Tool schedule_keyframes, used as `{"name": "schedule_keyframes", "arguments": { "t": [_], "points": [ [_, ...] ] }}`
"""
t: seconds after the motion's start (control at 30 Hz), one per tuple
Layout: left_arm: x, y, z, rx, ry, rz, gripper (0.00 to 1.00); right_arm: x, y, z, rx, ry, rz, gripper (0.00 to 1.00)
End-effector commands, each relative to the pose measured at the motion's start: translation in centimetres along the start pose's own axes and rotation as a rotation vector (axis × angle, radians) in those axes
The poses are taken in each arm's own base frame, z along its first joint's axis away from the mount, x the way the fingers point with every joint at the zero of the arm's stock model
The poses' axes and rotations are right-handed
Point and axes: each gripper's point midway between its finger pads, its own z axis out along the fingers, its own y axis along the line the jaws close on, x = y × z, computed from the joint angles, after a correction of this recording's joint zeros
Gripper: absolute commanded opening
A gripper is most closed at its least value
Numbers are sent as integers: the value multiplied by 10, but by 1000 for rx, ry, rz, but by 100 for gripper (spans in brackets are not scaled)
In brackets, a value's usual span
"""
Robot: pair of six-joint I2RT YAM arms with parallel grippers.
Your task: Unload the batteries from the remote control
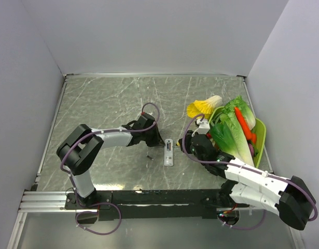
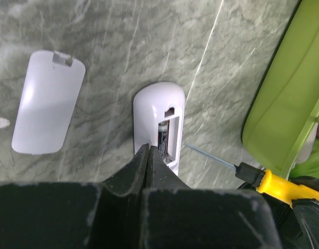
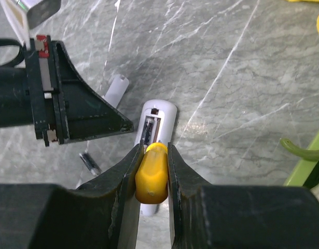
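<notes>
I am looking down at the grey marble surface (image 1: pixel 107 98). The remote control (image 1: pixel 169 152) lies flat in the middle, between my two arms. Its back is open, and I can see one battery (image 2: pixel 163 137) inside the slot. A small dark cylinder (image 3: pixel 90 163) lies on the surface near the remote. It looks like the other battery, but it is too small for me to be sure.

My left tool (image 2: pixel 149 155) is pressed tight together with nothing in it. Its tip sits right at the near edge of the remote's open slot. I cannot tell if it touches.

My right tool (image 3: pixel 153 150) is squeezing the yellow handle of a screwdriver (image 2: pixel 273 184). The thin metal end points at the side of the remote and stops just beside it.

A flat white lid (image 2: pixel 47 101) lies on the surface, apart from the remote. A green tray (image 1: pixel 261 136) with leafy greens sits on the right side, near my right arm.
</notes>
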Motion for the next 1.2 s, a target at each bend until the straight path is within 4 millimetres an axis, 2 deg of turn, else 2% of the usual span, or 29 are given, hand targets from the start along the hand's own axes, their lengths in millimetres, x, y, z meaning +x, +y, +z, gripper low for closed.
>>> {"name": "schedule_keyframes", "arguments": {
  "t": [0.0,0.17,0.6,0.63,0.83,1.17],
  "points": [
    [-6,-3,6,-3,0,9,1,-29,21,1,-34,-50,153,0],
    [-7,-1,5,-8,-7,10,1,-26,20,3,-8,-34,225,0],
    [0,2,7,-5,19,5,1,-19,5,10,62,-33,224,0],
    [0,2,7,-1,20,4,1,-24,9,11,48,-51,235,0],
    [4,3,11,5,36,-3,1,-26,12,17,44,-54,240,0],
    [8,5,13,11,51,-12,1,-17,9,24,48,-36,282,0]
  ]
}}
